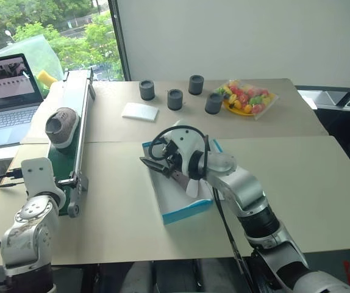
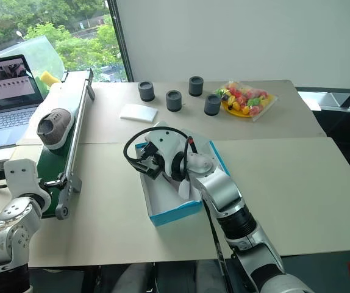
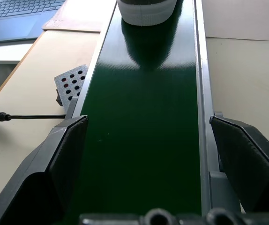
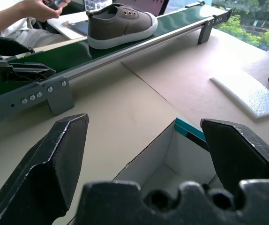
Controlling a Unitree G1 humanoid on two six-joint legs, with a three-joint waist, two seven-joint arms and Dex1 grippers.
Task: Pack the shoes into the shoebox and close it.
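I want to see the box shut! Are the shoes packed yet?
Not yet. The bright blue cardboard shoebox lies open with one shoe already inside. One small grey-taupe shoe sits on the green conveyor belt. The left gripper hovers open over the belt; the right gripper waits open above the box. Left to do: packing the other shoe and closing the lid.

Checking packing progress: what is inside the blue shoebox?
The shoebox shows white floor, a shoe partly visible; the right gripper covers part. One shoe sits on the conveyor.
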